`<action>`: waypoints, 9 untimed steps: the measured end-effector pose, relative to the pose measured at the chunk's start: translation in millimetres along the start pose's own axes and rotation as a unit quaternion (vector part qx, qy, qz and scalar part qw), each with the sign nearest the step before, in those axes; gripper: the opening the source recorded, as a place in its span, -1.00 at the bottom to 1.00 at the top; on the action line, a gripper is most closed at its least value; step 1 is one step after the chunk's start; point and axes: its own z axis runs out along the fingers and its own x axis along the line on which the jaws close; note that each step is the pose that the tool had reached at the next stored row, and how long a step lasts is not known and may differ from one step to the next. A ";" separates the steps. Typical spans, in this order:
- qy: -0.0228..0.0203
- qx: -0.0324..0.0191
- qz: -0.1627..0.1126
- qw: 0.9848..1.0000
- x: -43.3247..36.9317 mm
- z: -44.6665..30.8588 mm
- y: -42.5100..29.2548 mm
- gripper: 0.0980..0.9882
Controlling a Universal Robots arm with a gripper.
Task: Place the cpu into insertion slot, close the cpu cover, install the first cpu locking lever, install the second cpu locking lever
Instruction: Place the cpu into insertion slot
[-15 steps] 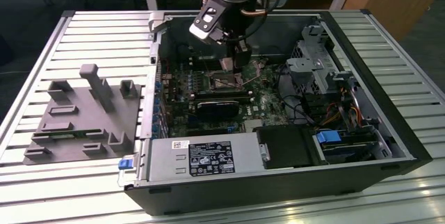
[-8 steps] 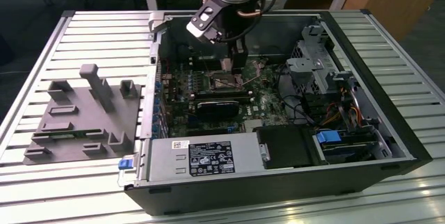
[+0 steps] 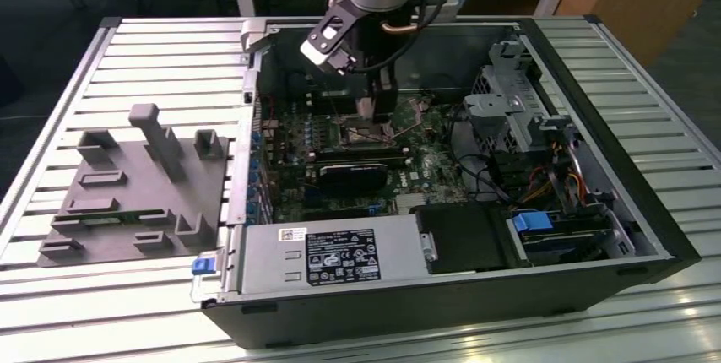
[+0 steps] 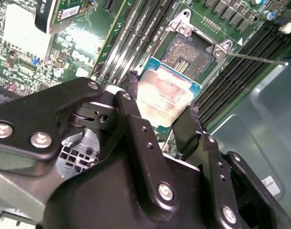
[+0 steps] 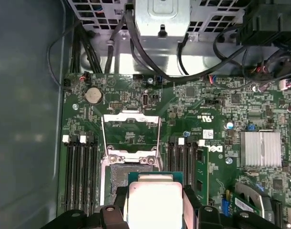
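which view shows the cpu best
The second wrist view: the cpu shows most of its metal top and green edge, held in the gripper, not yet in the insertion slot. The first wrist view cuts the cpu off at the picture's edge; the exterior view gives a pale sliver under the arm.

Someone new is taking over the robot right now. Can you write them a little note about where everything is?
Pincer: shut on the cpu, held close by the slot, not in it.
Slot: empty, pins bare.
Cover: flipped open.
Done: cpu is gripped and at the slot.
Left: cpu not seated, cover not shut, lever sticking out loose, nothing locked.
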 end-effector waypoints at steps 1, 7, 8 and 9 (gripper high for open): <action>0.000 0.000 0.000 1.000 0.2 1.4 -0.7 -0.01; 0.000 0.000 0.000 1.000 0.3 8.8 -3.7 -0.01; 0.000 0.000 0.000 1.000 0.3 10.0 -3.9 -0.01; 0.000 0.000 0.000 1.000 0.3 11.2 -4.0 -0.01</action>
